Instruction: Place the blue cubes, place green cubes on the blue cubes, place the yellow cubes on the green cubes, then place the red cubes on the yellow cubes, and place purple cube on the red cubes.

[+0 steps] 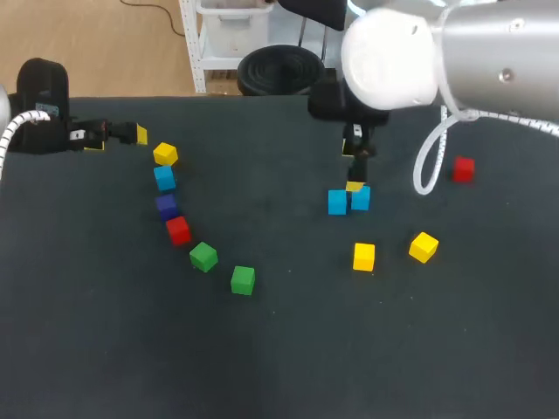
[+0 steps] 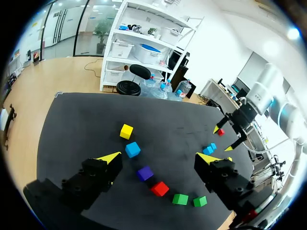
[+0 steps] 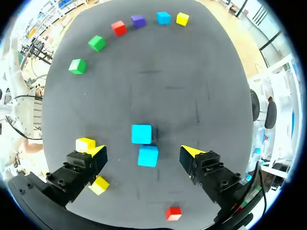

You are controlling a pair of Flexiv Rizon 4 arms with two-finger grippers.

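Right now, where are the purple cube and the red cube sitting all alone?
Small purple cube (image 1: pixel 166 206): head view, the middle of the cube, in the curved row of cubes.
Lone red cube (image 1: pixel 463 169): head view, the middle of the cube, at the table's right.

the flat dark grey matte table (image 1: pixel 288 358) is spanning the work area; soft, even light is falling across its plain surface.
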